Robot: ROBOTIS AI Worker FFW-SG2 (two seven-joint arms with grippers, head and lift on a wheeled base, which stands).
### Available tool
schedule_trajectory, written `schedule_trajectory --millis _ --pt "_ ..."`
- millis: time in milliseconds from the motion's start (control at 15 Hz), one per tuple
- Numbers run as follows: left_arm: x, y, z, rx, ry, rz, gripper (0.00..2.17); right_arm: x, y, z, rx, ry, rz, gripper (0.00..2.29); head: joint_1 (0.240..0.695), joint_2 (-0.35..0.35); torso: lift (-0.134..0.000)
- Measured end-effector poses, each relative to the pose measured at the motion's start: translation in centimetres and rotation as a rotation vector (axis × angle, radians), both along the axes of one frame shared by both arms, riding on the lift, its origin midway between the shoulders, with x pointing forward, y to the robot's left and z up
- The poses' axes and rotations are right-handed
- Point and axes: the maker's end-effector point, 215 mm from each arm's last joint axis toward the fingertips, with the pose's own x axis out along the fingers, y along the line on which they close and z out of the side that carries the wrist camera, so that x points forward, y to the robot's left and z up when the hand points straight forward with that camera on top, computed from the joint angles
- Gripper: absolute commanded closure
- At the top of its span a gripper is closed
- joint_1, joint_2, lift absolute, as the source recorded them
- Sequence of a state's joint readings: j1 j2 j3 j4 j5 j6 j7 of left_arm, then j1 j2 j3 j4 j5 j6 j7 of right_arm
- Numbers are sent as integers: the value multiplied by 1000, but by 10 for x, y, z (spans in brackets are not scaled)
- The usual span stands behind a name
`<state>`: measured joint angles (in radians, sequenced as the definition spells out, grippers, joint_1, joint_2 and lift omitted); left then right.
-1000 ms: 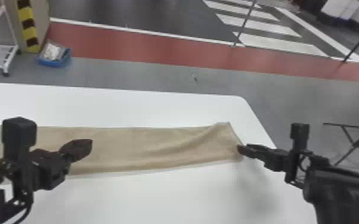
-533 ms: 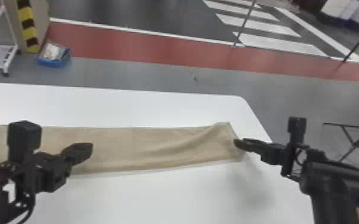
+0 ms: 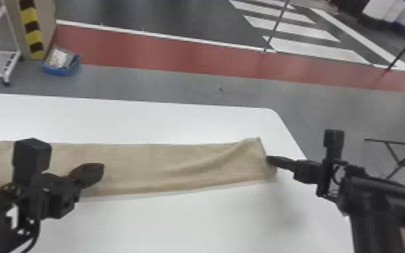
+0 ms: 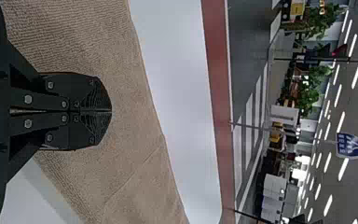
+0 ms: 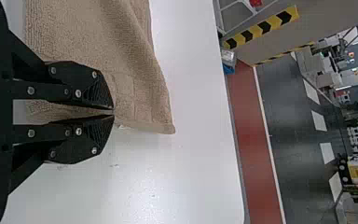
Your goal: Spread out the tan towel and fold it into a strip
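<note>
The tan towel (image 3: 127,168) lies as 1 long strip on the white table (image 3: 185,222). Above it, the left gripper (image 3: 100,171) is closed; at its right end, the right gripper (image 3: 269,160) has its tips together (whether pinching cloth, I cannot tell).
</note>
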<state>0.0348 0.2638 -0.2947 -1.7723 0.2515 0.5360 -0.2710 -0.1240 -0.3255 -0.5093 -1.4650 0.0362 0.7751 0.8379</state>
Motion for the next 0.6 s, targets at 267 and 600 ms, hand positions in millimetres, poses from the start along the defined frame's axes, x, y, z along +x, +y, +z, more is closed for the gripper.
schedule_trajectory --millis 267,600 --pt "1 -8 3 -3 -9 -3 1588 -1 -1 -2 -3 6 -3 572 695 -350 -124" --pt "6 -19 2 -4 -14 -13 1588 4 -1 -7 10 20 -7 583 695 -350 -124"
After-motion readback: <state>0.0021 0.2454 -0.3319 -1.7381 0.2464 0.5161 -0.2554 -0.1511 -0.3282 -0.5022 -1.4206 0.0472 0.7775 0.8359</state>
